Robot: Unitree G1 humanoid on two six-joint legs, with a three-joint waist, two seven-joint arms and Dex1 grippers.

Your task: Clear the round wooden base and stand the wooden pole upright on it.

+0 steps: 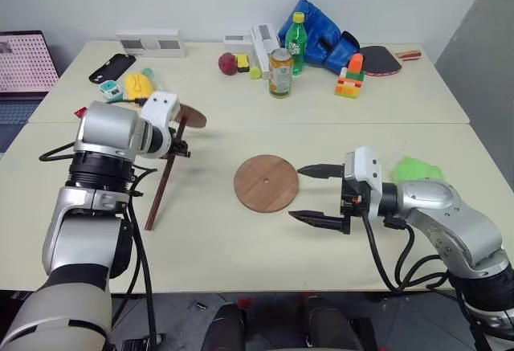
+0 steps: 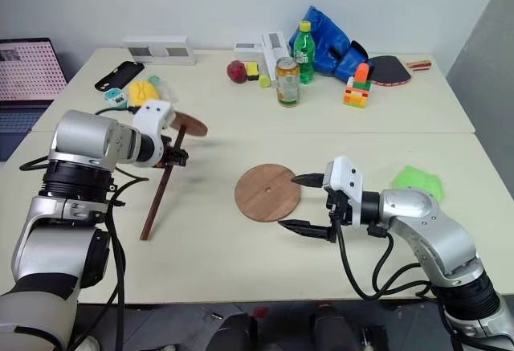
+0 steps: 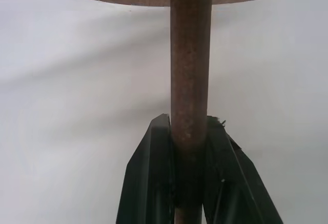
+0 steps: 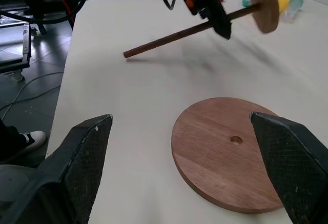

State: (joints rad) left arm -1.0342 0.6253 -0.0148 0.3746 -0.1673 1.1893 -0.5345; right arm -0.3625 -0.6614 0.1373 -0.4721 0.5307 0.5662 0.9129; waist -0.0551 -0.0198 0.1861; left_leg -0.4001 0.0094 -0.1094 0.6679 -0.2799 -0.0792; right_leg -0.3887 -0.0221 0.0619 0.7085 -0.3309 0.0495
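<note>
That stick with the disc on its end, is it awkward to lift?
Probably stiff: the pole stays straight though the left gripper is shut on it near the disc, its far tip low by the table. Likely top-heavy. Laid down, it might roll in a curve.

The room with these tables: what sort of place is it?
Probably a lab or office test room. Two plain tables carry assorted practice objects: a soda can, a toy block stack, a paddle. A laptop sits alongside.
</note>
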